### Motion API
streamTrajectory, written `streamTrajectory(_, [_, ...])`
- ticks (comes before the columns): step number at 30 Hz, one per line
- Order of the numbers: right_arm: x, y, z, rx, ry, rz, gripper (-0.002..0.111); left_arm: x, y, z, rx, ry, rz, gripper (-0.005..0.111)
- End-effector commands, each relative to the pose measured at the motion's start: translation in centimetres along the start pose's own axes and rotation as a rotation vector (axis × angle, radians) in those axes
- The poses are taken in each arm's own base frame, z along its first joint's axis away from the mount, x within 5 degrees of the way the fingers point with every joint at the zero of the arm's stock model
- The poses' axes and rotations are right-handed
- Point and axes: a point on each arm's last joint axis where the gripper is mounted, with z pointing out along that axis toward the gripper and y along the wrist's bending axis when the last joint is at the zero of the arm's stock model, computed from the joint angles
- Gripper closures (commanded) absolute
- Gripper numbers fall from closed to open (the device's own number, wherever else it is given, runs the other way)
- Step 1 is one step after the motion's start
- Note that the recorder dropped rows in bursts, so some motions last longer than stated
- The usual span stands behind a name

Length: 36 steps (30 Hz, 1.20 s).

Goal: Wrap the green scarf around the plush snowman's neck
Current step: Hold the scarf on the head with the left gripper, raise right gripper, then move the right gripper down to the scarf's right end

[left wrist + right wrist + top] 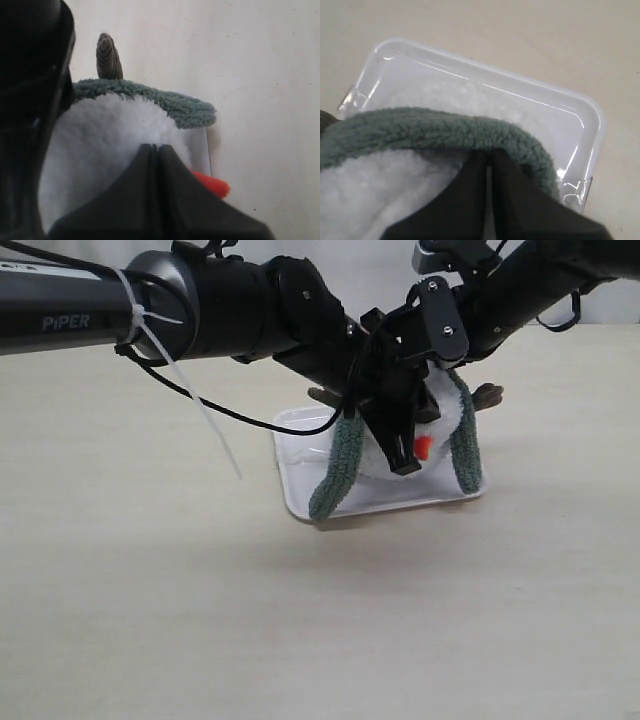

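Observation:
The plush snowman (437, 425) lies in a clear tray, its orange nose (422, 447) facing the camera. The green scarf (331, 478) is draped over it, one end hanging on each side. My left gripper (157, 146) is shut, its tips pressed on the white plush (105, 145) beside the nose (214, 184), under the scarf (155, 98). My right gripper (487, 153) is shut to a thin slit, its tips against the scarf's (430, 131) edge above the plush (380, 185). The neck is hidden.
The clear plastic tray (300, 502) sits mid-table on the pale wooden surface; its rim (485, 75) fills the right wrist view. A brown twig arm (108, 57) sticks out past the scarf, another (488, 394) at the right. Both arms crowd above the tray.

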Motion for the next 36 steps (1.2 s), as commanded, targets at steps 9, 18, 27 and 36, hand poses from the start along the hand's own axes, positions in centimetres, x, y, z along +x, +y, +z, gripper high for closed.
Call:
streamTrajectory(9, [-2.4, 0.3, -4.1, 0.018, -0.061, -0.013, 0.104, 0.7, 0.2, 0.4, 0.005, 0.019, -0.004, 0.107])
streamTrajectory(18, [-1.1, -0.5, -10.4, 0.193, 0.024, 0.057, 0.073, 0.7, 0.2, 0.4, 0.002, 0.018, -0.004, 0.107])
streamTrajectory(27, [6.3, -0.3, -7.4, 0.052, 0.147, 0.105, 0.071, 0.6, 0.7, 0.4, -0.051, 0.004, -0.004, 0.107])
streamTrajectory(36, [8.7, 1.4, -1.3, 0.086, 0.069, -0.012, 0.050, 0.5, 0.7, 0.4, -0.049, 0.003, -0.032, 0.107])
